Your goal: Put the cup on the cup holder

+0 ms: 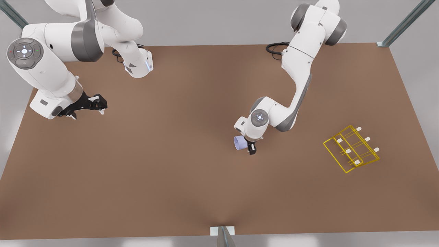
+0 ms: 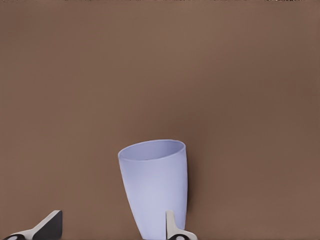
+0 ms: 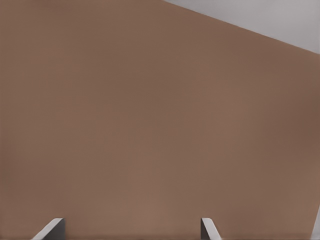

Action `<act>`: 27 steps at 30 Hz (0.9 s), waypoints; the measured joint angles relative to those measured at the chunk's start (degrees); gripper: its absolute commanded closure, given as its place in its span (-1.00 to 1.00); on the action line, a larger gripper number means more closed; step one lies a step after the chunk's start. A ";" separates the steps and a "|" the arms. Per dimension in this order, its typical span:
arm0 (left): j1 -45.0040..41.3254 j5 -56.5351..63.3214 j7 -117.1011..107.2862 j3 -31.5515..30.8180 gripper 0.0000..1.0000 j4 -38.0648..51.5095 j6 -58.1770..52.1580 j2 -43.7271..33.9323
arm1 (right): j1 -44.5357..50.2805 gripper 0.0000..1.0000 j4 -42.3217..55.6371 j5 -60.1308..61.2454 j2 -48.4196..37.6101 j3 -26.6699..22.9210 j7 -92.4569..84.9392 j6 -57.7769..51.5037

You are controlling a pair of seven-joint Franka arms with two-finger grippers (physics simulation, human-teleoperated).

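Right gripper [image 1: 97,104] at the front view's left, above the table [image 1: 171,171], fingers spread, nothing between them; this arm waits. Left gripper [image 1: 249,148] near table centre, at the cup [image 1: 239,142]. In the left wrist view the cup [image 2: 155,187] lies between spread fingers [image 2: 172,227]; one finger is close against its wall, the other well apart. Holder [image 1: 351,148] stands on the table, well apart toward the front view's right.

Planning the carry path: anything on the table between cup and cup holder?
No. In the front view only bare brown table lies between the cup, at the left hand, and the cup holder.
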 measured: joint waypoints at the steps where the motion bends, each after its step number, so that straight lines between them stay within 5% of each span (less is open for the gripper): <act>1: -0.02 -0.18 0.25 0.00 -1.00 -0.12 0.34 0.12 | -0.06 -1.00 0.00 -0.03 0.00 0.00 0.23 -0.03; 27: 0.25 -3.80 -4.15 -0.06 -1.00 -0.56 0.54 4.92 | 0.18 -1.00 0.00 -0.08 0.33 0.08 3.36 -0.15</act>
